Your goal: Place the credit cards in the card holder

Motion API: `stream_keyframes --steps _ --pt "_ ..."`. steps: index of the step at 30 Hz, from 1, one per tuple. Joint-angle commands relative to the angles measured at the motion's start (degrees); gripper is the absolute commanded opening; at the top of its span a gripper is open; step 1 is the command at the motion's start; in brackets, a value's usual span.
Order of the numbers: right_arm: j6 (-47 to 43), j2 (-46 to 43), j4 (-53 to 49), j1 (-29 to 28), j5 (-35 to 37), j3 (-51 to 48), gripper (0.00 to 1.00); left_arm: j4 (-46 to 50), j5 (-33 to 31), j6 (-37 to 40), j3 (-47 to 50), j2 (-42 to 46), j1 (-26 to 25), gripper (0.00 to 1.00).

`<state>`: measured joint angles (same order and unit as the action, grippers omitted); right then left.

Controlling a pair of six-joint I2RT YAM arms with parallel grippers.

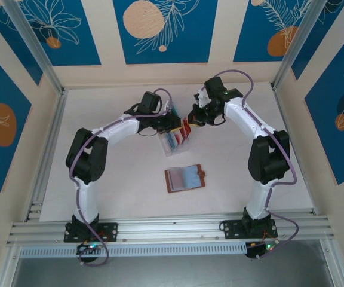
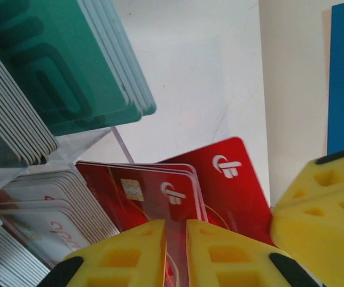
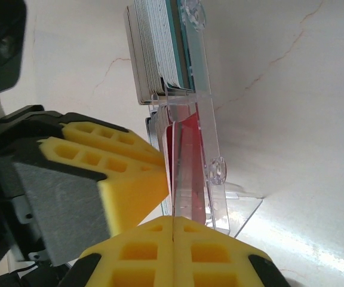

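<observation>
1. At the far middle of the tabletop (image 1: 124, 197), a clear rack (image 1: 171, 150) holds the credit cards (image 2: 52, 60) upright in its slots.
2. right claw (image 3: 172, 254) clenched on the edge of a red card (image 3: 184, 161) standing in the rack.
3. left claw (image 2: 176, 257) slightly open at the red cards, just beside the right claw.
4. card holder (image 1: 186, 178) lies open on the tabletop nearer the arm bases, apart from the rack.
</observation>
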<state>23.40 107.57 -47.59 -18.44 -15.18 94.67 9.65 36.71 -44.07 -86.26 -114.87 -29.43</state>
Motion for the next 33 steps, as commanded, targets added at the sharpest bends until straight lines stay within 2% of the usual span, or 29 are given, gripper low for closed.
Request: stream_keyframes --steps 1,15,28,33 --pt "0.6 -2.58 -0.48 -0.57 -0.26 -0.81 0.0 -0.67 2.18 -0.73 1.11 4.53 1.3 0.17" --pt "0.82 -4.09 -1.02 -1.0 3.21 -0.46 0.0 -2.57 2.84 -1.27 7.56 10.34 3.33 0.17" --pt "1.98 -8.76 -1.97 -1.1 9.47 0.12 0.0 3.67 -0.9 5.84 20.25 21.75 3.5 0.19" --pt "2.1 -14.99 -2.47 -3.1 12.67 -4.98 0.0 5.6 -2.13 7.92 26.17 26.44 3.16 0.19"
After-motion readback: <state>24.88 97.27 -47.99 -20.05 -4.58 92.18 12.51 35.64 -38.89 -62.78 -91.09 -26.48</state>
